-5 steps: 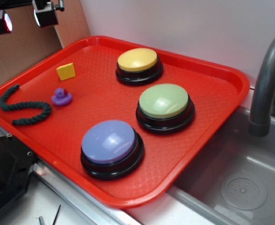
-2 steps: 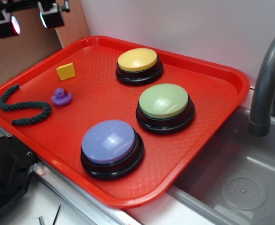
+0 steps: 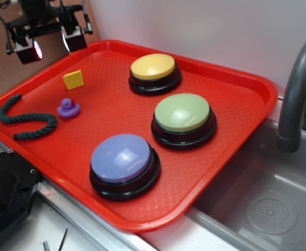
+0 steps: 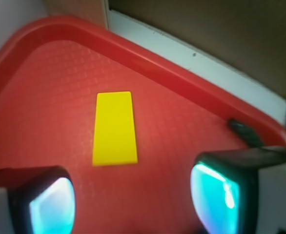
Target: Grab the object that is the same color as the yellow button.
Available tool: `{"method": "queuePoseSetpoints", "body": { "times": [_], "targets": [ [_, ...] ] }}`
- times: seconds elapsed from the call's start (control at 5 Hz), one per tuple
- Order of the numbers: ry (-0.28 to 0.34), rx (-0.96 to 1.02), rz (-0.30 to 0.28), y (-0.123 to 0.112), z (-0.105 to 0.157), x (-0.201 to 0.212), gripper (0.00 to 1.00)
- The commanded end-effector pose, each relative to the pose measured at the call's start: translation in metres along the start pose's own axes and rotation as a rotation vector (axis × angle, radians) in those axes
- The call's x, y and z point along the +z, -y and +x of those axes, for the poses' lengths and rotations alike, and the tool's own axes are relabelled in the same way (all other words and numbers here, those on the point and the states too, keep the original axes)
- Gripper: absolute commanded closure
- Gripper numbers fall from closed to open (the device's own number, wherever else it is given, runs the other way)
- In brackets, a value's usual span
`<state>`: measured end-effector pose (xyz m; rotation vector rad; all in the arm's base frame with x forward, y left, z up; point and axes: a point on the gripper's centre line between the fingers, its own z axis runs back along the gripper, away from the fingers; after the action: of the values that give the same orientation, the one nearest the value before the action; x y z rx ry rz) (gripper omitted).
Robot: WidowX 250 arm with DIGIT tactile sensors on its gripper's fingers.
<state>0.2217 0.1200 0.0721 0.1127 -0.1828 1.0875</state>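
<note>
My gripper: jaws apart, empty, above tray's 10 o'clock corner. Block: on tray, below gripper. Yellow button: 12 o'clock, well apart.

Small yellow block flat near tray corner, yellow domed button well apart

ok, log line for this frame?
phase: approach | gripper: open, above tray corner | target: yellow block, untouched | yellow button: untouched
</note>
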Motion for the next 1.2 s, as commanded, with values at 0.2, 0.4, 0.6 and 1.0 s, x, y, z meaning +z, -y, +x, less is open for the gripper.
{"method": "queuePoseSetpoints", "body": {
  "times": [0.2,0.4,0.6,1.0],
  "targets": [
    [0.039,0.03,-0.055,-0.009,0.024,-0.05,0.0],
    [0.038,0.016,-0.11,-0.009,0.02,-0.055,0.0],
    [0.013,0.027,-0.081,-0.012,0.011,-0.058,1.0],
    [0.023,-0.042,-0.05,-0.012,0.003,-0.001,1.0]
  ]
}}
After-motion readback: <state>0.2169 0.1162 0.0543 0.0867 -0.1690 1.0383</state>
